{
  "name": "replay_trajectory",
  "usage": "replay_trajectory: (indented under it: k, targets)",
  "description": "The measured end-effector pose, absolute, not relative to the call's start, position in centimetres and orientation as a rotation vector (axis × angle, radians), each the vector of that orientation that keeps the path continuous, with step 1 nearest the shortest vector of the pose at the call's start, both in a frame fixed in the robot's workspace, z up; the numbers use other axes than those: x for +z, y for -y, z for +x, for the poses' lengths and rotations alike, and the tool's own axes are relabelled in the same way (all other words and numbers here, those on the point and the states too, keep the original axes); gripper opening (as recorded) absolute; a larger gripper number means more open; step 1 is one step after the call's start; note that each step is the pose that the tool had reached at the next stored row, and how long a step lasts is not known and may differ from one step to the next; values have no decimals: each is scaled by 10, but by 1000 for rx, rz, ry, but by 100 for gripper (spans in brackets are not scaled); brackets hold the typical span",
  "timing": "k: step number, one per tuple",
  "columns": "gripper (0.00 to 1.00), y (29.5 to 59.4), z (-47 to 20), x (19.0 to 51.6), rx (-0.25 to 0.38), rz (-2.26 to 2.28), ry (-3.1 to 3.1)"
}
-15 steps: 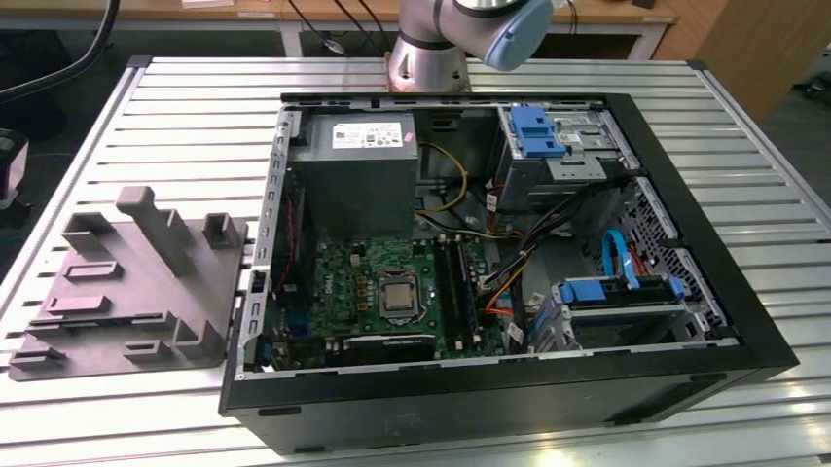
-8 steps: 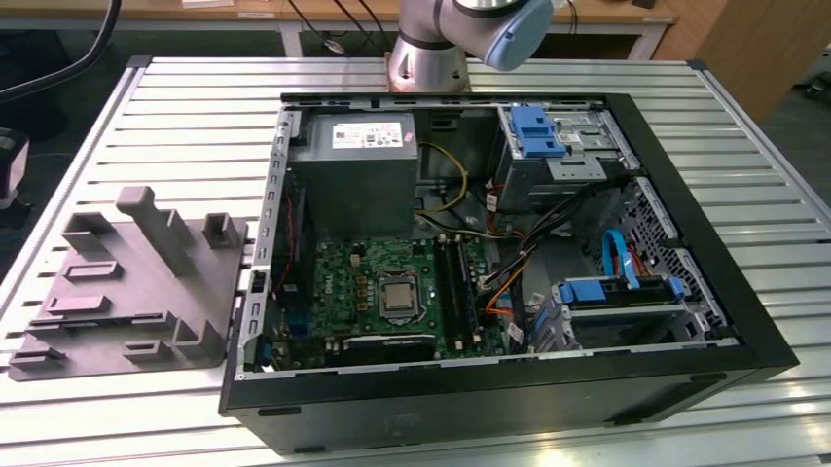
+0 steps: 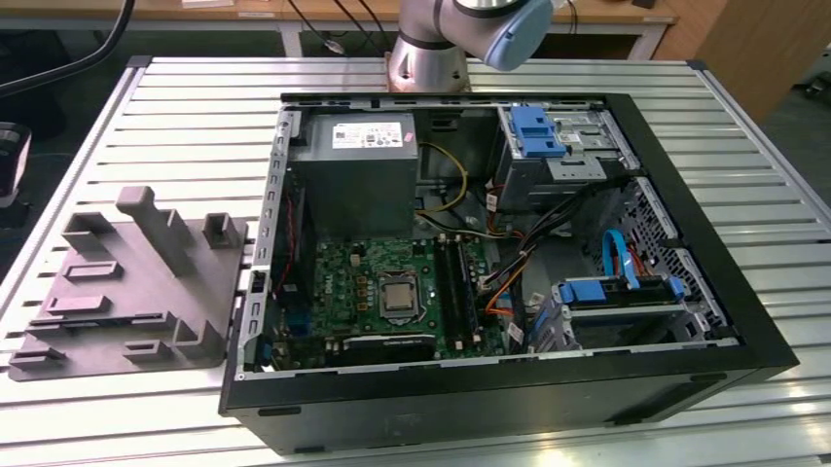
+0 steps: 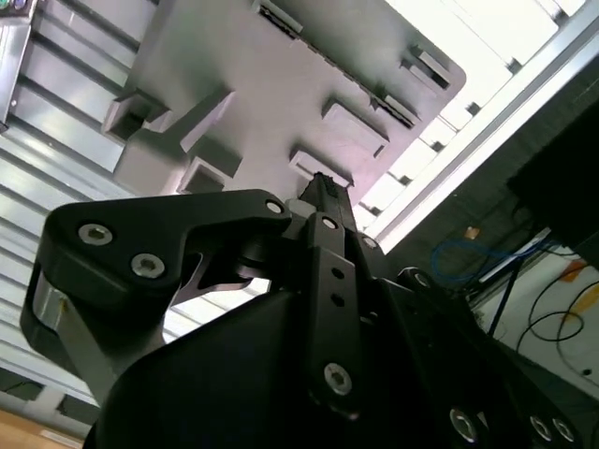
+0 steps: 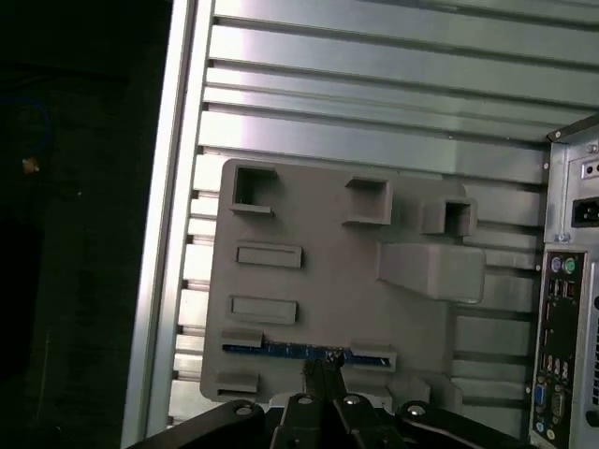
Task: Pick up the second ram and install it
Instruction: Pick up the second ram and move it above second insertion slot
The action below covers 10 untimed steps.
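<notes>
The second ram (image 5: 304, 351) is a thin bluish stick standing on edge in a slot of the grey holder (image 5: 318, 281). In the exterior view the ram (image 3: 104, 317) is a dark line in the holder (image 3: 130, 282), at the exterior view's left of the computer case. My gripper (image 5: 323, 367) hangs well above the holder, its tips off to one side of the ram. In the second wrist view the gripper (image 4: 321, 182) has its two fingers pressed together with nothing between them. The motherboard's memory slots (image 3: 454, 280) lie beside the processor socket (image 3: 393, 292).
The open black computer case (image 3: 507, 389) lies on the slatted metal table (image 3: 156, 117). Inside it are a power supply (image 3: 353, 170), blue drive brackets (image 3: 535, 131) and loose cables (image 3: 500, 282). The case's rear ports (image 5: 557, 327) face the holder. The arm's base (image 3: 429, 49) stands behind the case.
</notes>
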State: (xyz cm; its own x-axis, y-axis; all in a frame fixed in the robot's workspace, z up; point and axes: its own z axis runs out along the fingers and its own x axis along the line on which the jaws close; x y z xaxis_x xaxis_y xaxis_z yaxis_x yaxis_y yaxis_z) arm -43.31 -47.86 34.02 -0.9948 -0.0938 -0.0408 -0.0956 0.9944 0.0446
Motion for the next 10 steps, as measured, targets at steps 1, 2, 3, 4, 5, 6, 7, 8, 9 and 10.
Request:
replay_trajectory:
  k: [1, 2, 3, 4, 5, 6, 7, 8, 9, 10]
  targets:
    - [10, 479, -433, 340, 73, -175, -3098]
    - [10, 479, -433, 340, 73, -203, -3096]
    - [10, 479, -433, 340, 74, -232, -3095]
    - [10, 479, -433, 340, 74, -260, -3093]
    - [10, 479, -433, 340, 75, -288, -3091]
    - [10, 479, -433, 340, 75, -316, -3089]
    - [10, 479, -433, 340, 76, -344, -3086]
    - [10, 479, -433, 340, 77, -376, -3083]
    - [10, 479, -433, 340, 77, -403, -3080]
    - [10, 479, -433, 339, 78, -430, -3076]
